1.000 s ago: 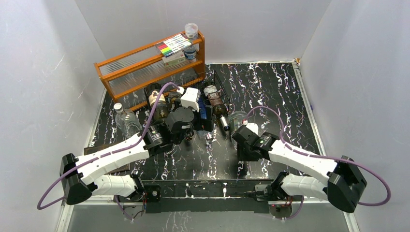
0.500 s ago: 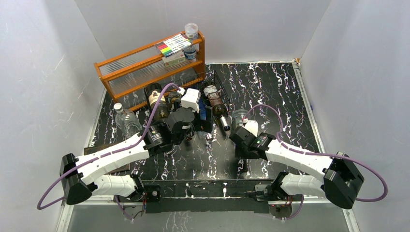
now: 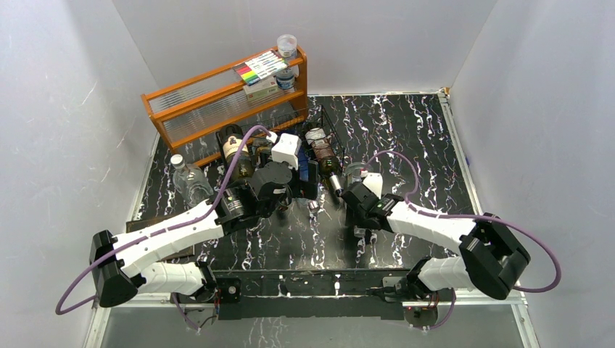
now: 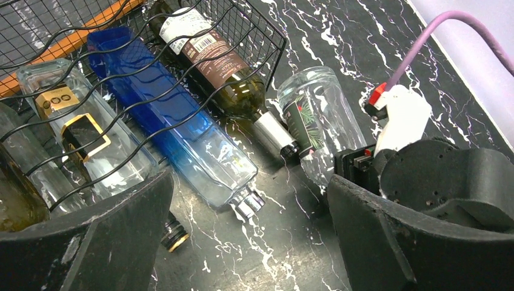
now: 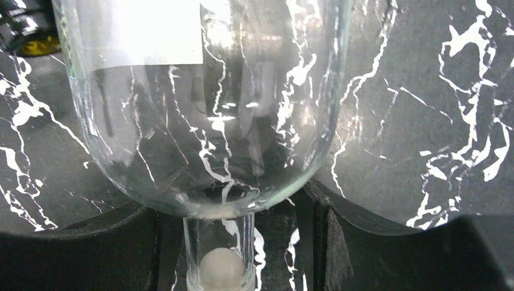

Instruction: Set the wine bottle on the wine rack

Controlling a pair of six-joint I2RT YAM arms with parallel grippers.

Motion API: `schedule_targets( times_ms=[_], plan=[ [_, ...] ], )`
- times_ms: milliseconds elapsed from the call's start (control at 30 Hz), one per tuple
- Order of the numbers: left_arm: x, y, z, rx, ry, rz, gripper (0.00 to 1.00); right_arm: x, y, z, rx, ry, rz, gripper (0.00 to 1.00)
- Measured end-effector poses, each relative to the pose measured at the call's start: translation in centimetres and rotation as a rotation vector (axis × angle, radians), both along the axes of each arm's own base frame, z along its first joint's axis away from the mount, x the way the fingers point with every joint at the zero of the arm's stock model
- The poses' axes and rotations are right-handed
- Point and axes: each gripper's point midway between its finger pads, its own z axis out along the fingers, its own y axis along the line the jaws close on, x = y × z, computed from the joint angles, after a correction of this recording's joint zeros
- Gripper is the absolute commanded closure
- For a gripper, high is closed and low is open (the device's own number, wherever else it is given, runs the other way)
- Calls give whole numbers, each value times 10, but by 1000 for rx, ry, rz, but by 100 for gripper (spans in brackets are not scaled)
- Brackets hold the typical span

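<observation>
The right gripper point(image 5: 233, 233) straddles the neck of the clear wine bottle point(image 5: 206, 115). Its jaws stand partly apart with a gap on each side, so nothing is clamped. The bottle lies on its side on the table point(image 3: 413, 138), just beside the right end of the wine rack point(image 4: 254, 27) and not in a cradle. The left gripper point(image 4: 248, 242) hangs wide and empty over the rack's front, where other bottles point(image 4: 182, 121) rest. The step in hand looks like taking hold: the jaws need to close on the neck before any lift toward the rack.
</observation>
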Motion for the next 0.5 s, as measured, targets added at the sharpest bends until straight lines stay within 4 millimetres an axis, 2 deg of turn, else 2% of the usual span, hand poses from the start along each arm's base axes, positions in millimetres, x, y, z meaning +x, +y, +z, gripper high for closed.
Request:
schedule_targets(
  times_ms=[167,433,500],
  plan=[
    [-2,3,1,2,1,1,2,11,7,-3,26,-19,5,31],
    [-2,6,4,1,-6,5,2,15,9,-9,51,-46,-6,46],
    [-2,6,4,4,-7,4,2,15,7,-9,54,-58,-9,47]
  ],
)
